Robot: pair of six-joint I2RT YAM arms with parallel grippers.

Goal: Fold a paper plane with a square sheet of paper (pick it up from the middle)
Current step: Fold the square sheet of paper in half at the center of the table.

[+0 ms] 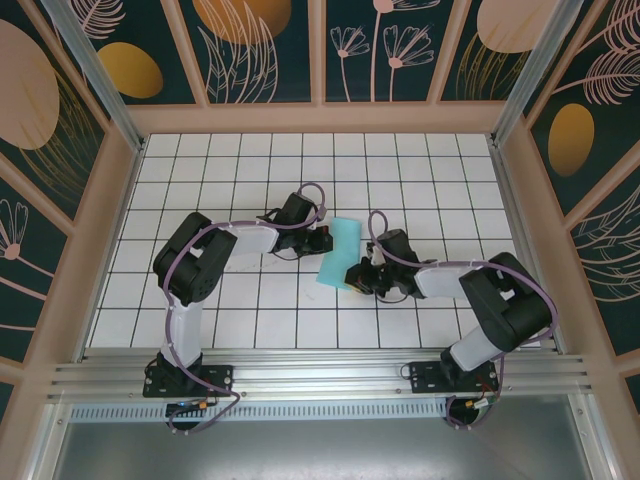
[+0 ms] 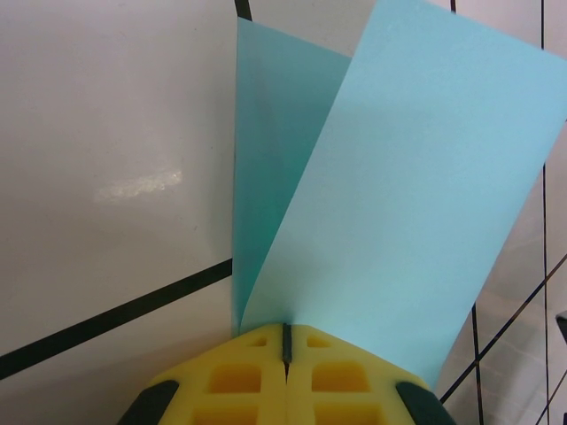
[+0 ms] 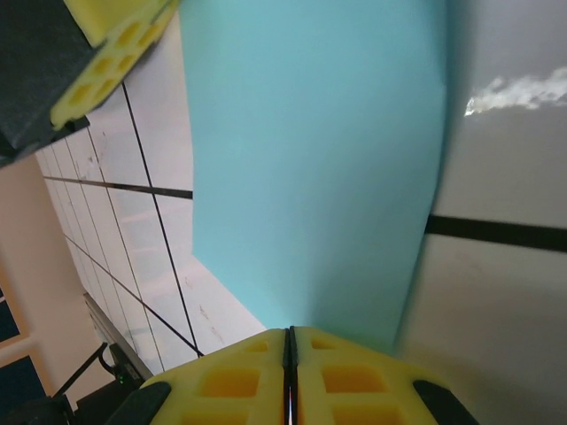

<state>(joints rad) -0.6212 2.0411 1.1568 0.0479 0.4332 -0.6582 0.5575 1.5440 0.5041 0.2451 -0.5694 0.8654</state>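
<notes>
A white gridded table (image 1: 250, 160) is sitting inside a walled enclosure; the left arm (image 1: 200, 260) and right arm (image 1: 490, 300) are reaching inward from its near edge and meeting near the middle; between them the square sheet of paper (image 1: 340, 253) is hanging, apparently lifted, doubled over into a narrow strip, probably so its halves can be lined up for a crease; the left gripper (image 2: 286, 341) is pinching one end, its yellow pads (image 2: 239, 381) pressed together; the right gripper (image 3: 290, 341) is moving beside the opposite end, its jaws slightly open.
</notes>
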